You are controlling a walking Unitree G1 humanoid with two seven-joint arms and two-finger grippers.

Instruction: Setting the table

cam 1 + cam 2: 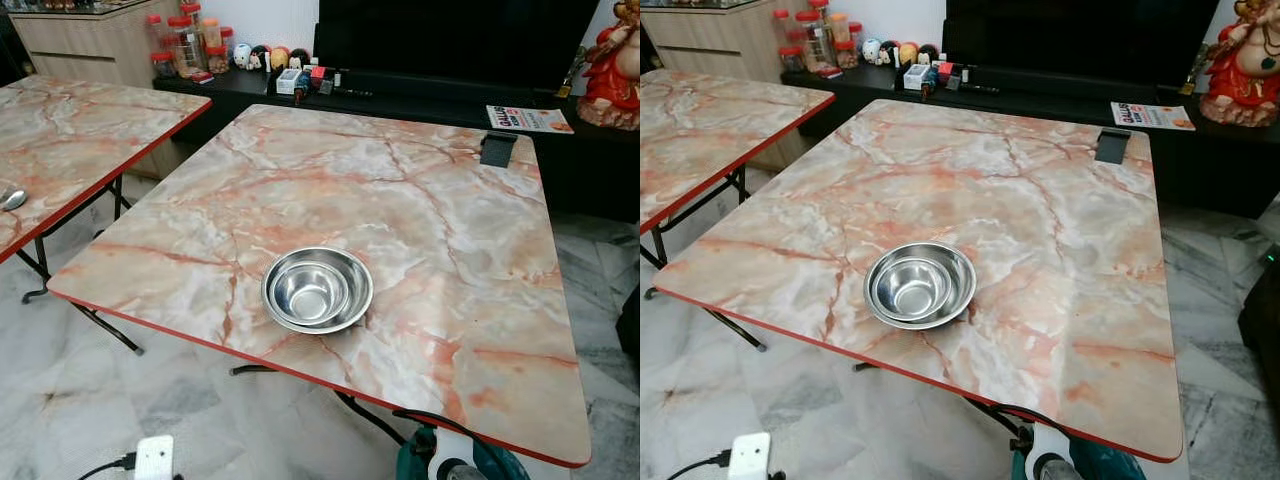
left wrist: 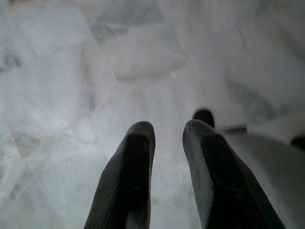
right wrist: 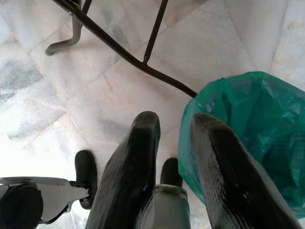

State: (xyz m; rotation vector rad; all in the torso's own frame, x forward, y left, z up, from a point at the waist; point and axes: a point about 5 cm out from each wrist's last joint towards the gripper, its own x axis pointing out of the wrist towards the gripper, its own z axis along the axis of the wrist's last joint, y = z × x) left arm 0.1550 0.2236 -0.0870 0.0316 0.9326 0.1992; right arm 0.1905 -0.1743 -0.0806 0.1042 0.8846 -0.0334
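A steel bowl (image 1: 317,290) is sitting near the table's (image 1: 420,200) front edge. Both arms are hanging idle over the floor, left gripper (image 2: 167,138) and right gripper (image 3: 174,133) slightly spread, holding nothing. The robot is probably between placements; next it is needing to fetch another dish.

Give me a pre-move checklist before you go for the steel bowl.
1. Steel bowl upright near the marble table's front edge: ok.
2. Bowl empty: no, a smaller steel bowl sits inside it.
3. Left gripper open, holding nothing, pointed at the floor: ok.
4. Right gripper open, holding nothing, above the green bin bag: ok.
5. Table top around the bowl free of obstacles: ok.
6. Cable and table leg near the robot's base, snag risk: cannot tell.
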